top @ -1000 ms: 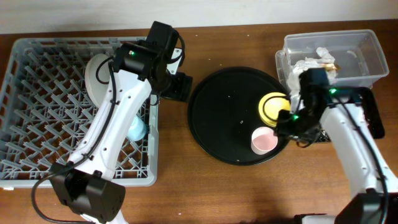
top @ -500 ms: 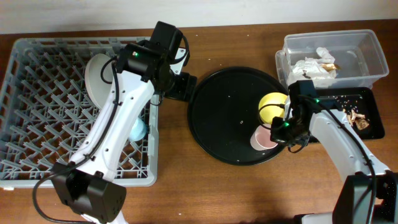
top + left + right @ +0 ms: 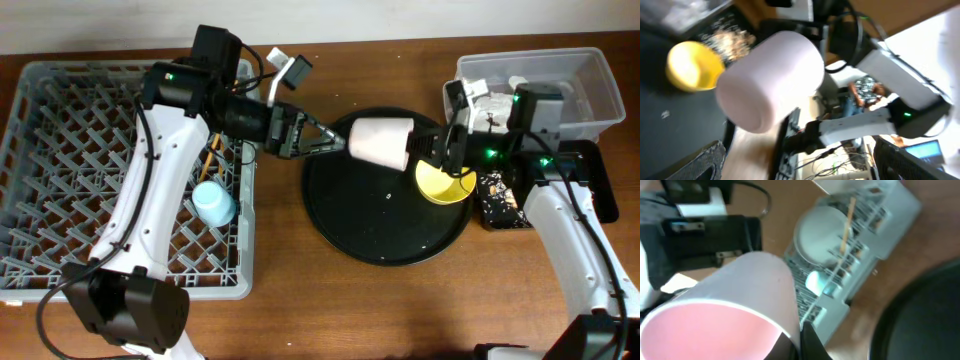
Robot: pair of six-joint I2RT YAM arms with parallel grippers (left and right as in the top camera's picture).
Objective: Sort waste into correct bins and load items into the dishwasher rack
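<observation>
My right gripper (image 3: 428,146) is shut on the rim of the pink cup (image 3: 380,142) and holds it sideways above the round black tray; its fingers (image 3: 812,342) pinch the cup wall (image 3: 740,290). My left gripper (image 3: 322,140) is open, its tips just short of the cup's base (image 3: 772,80). The yellow bowl (image 3: 445,182) sits on the round tray. In the grey dishwasher rack (image 3: 100,68) lie the light-blue cup (image 3: 213,203) and chopsticks (image 3: 211,157). The pale plate (image 3: 822,230) stands in the rack; in the overhead view my left arm hides it.
The round black tray (image 3: 370,235) is in the middle. At the right the clear tub (image 3: 590,95) holds white tissue (image 3: 490,105). In front of it the shallow black tray (image 3: 590,185) holds brown food scraps (image 3: 495,192).
My right gripper took the pink cup off the round tray and lifted it up and left, tipped sideways. My left arm swung from the rack's edge out toward the cup, jaws open.
</observation>
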